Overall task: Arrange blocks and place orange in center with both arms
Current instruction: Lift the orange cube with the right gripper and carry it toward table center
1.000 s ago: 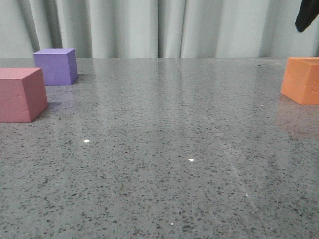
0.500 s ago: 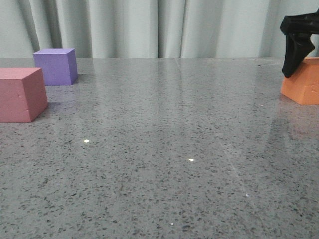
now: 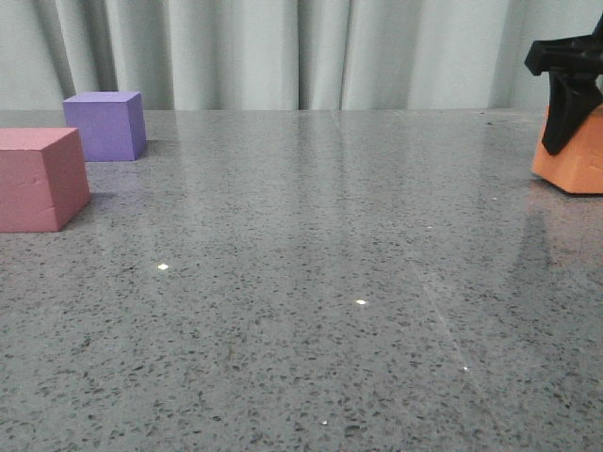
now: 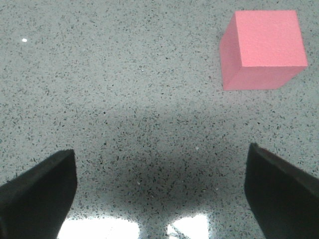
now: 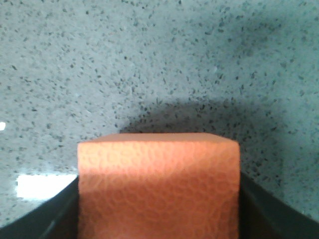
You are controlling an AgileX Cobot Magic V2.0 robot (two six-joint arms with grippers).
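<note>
The orange cube [image 3: 582,168] sits at the far right of the table. My right gripper [image 3: 586,132] has come down over it, one black finger [image 3: 565,113] against its left face. In the right wrist view the orange cube [image 5: 158,184] fills the space between both fingers of the right gripper [image 5: 158,221], which press its sides. The pink-red cube [image 3: 38,179] is at the far left, and the purple cube [image 3: 105,125] is behind it. My left gripper [image 4: 162,199] is open and empty above bare table, with the pink-red cube [image 4: 264,50] ahead of it.
The speckled grey tabletop [image 3: 311,282] runs between the left cubes and the orange cube. A pale curtain [image 3: 301,52] hangs behind the table's far edge.
My right gripper has come down from above onto the orange cube and now holds its sides. The cube has shifted very slightly. The pink-red and purple cubes have not moved.
</note>
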